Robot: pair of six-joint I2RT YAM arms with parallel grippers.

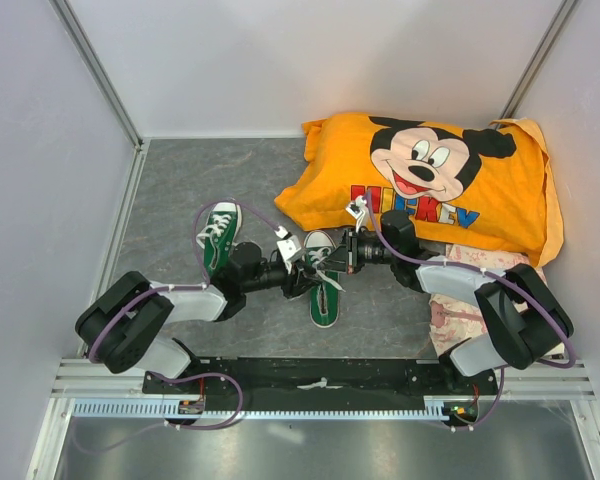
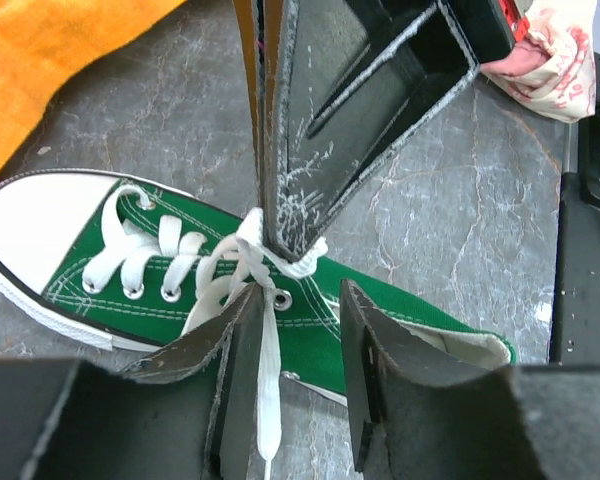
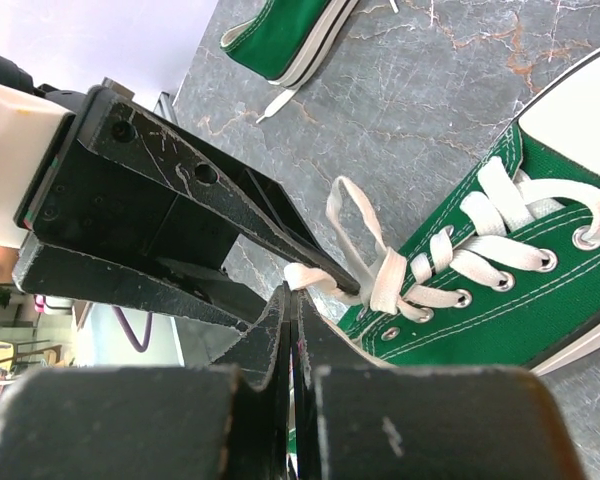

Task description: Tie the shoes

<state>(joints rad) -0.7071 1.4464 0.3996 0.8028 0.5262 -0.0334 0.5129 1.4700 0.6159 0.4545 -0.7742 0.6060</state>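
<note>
Begin at the right gripper (image 3: pixel 290 297): clamped flat together, pinching the white lace (image 3: pixel 305 274) at the crossing above the top eyelets. Opposite, note the left gripper (image 2: pixel 302 290): roughly half apart, holding nothing, tips close to the right gripper's tip, one free strand hanging just beside an inner finger face.

Locate the worked sneaker (image 2: pixel 80 258), green canvas with white toe cap, upright on the grey stone-patterned table (image 1: pixel 180 190) between both arms. Find the second sneaker (image 1: pixel 220 232) well apart on the left, laces loose. Beyond, ignore the orange Mickey Mouse cloth (image 1: pixel 430 185) and the pink-printed cloth (image 1: pixel 450 300).

Probable faults:
- Collapse of the small loop (image 3: pixel 352 215), caused by pulling before securing it.
- Closing the left gripper on canvas or the wrong strand, caused by crowding at the crossing.
- Dragging the light sneaker instead of tightening, with nothing pinning it down.
- Finger collision, given the closeness of both tips.

Take the standing loop and the left fingertip beside it from the right wrist view only; hard to separate from other lace turns in the left wrist view. Take the free strand and the heel opening from the left wrist view. Use the top view for layout alone; lace detail too small there.
</note>
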